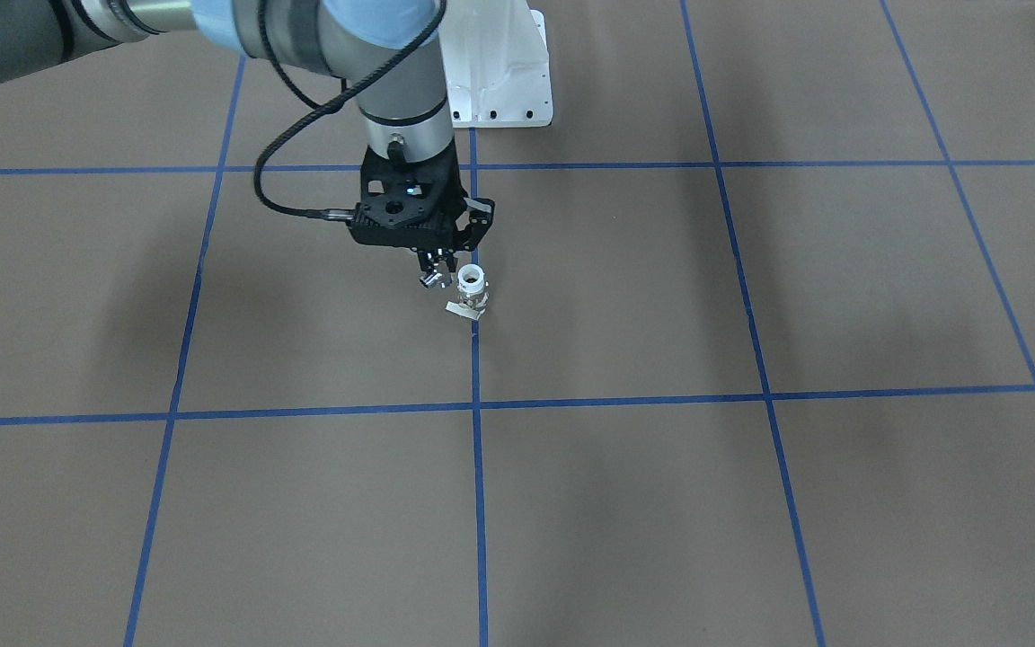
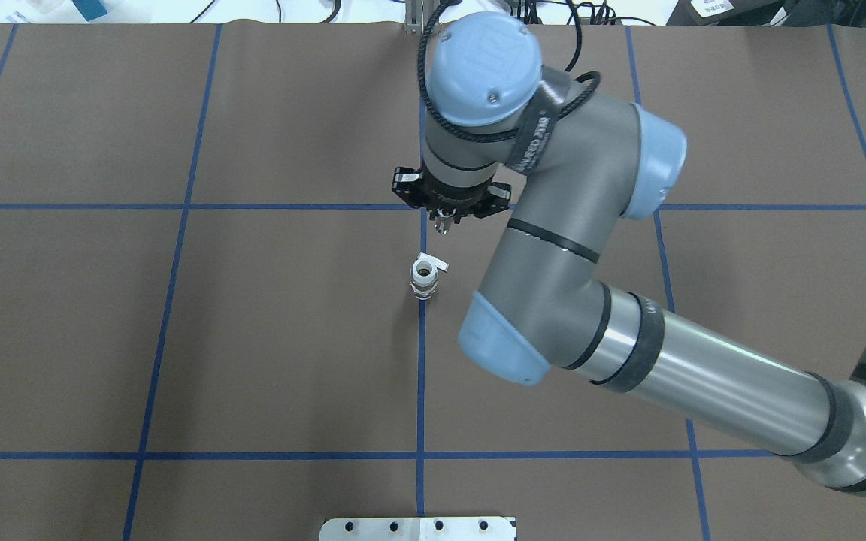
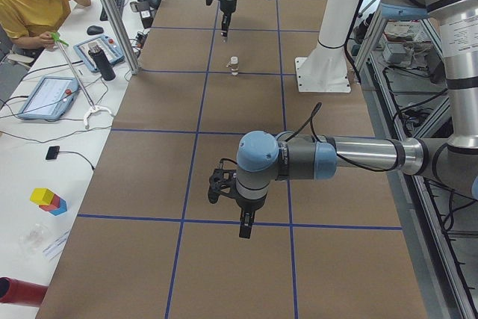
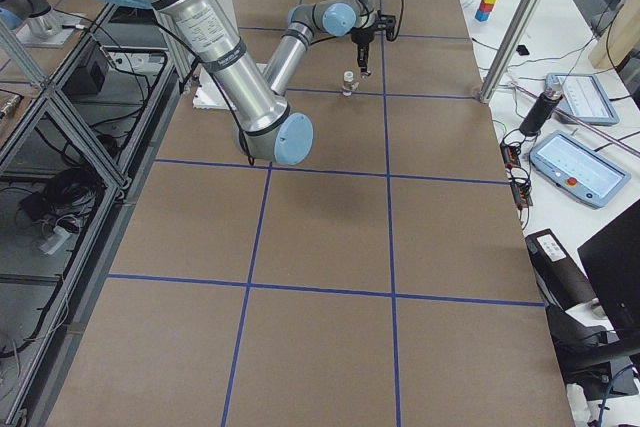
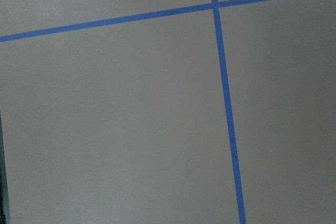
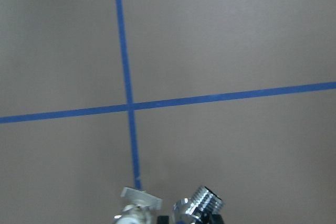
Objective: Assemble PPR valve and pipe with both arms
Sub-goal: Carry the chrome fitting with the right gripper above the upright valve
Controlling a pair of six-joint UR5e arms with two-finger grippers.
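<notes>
The brown table (image 2: 252, 338), gridded with blue tape lines (image 2: 420, 391), is showing in every view. My right arm (image 2: 591, 248) is stretching from the lower right of the overhead view to the middle, its wrist pointing straight down. My left arm (image 3: 351, 156) is showing only in the left side view, low in the frame and well apart from the parts. There my left gripper (image 3: 245, 228) is hanging over a tape line near the bottom centre, and I cannot tell how far its fingers are parted. Its wrist camera is looking down on table and a tape crossing.

My right gripper (image 1: 434, 268) is hovering well above the table at the middle of the front view. Its fingers are pinching close on the pipe (image 6: 201, 204), the shiny bent piece showing a threaded end at the bottom edge of the right wrist view.

The valve (image 1: 473, 289) is standing upright on a tape line in the centre of the front view. Its white collar is facing up and its pale tab is sticking out from its side, just right of the pipe there. The two are not touching.
</notes>
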